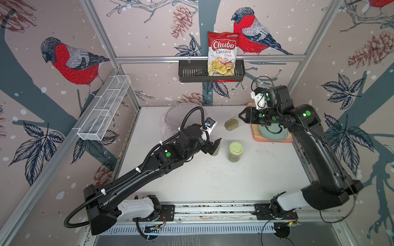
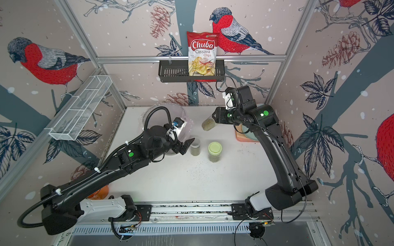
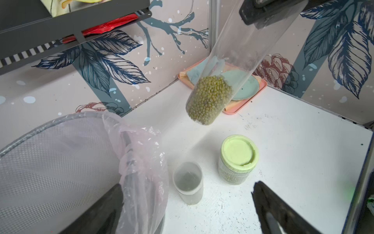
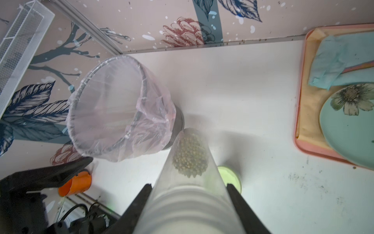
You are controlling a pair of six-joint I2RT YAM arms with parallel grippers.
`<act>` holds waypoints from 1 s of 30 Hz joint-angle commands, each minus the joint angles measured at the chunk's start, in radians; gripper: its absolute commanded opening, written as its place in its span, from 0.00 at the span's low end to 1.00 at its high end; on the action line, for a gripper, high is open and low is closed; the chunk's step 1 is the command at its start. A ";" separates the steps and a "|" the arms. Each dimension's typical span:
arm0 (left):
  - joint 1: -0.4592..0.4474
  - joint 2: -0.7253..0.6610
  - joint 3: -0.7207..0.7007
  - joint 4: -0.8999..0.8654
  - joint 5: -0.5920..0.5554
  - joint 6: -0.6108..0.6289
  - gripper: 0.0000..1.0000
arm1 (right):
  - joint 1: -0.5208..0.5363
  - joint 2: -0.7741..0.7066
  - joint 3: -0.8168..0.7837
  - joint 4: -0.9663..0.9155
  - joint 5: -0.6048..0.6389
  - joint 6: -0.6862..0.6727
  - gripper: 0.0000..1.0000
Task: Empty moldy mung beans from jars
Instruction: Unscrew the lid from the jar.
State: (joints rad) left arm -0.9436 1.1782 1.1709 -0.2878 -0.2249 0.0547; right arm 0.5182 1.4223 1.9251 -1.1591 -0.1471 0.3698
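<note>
Right gripper (image 4: 189,186): grasping tilted tube (image 3: 232,52) — mung beans (image 3: 209,99) at its lower end.
Left gripper (image 3: 187,184): spread wide, empty — beside short jar (image 2: 195,147).

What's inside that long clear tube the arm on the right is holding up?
Olive-green mung beans fill the lower end of the tube; the rest looks empty. The fingers of the right gripper cover its upper end, so whether it's capped cannot be seen.

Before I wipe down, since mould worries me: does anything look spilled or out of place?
Yes. Tiny black specks lie scattered on the white table near the green-lidded jar, with more along the front rail; likely spilled debris.
</note>
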 commanded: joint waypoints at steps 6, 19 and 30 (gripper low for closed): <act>-0.075 0.006 -0.080 0.117 -0.073 0.106 0.97 | 0.022 -0.107 -0.035 -0.026 -0.089 0.029 0.45; -0.101 -0.049 -0.233 0.291 0.016 0.278 0.97 | 0.058 -0.099 -0.048 0.015 -0.155 0.027 0.43; -0.093 -0.032 -0.274 0.351 -0.065 0.437 0.97 | 0.108 -0.097 -0.057 0.011 -0.160 0.036 0.42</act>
State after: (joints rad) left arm -1.0416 1.1416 0.9020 -0.0193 -0.2546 0.4438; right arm 0.6159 1.3315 1.8652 -1.1717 -0.3023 0.3965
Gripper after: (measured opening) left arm 0.965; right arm 0.558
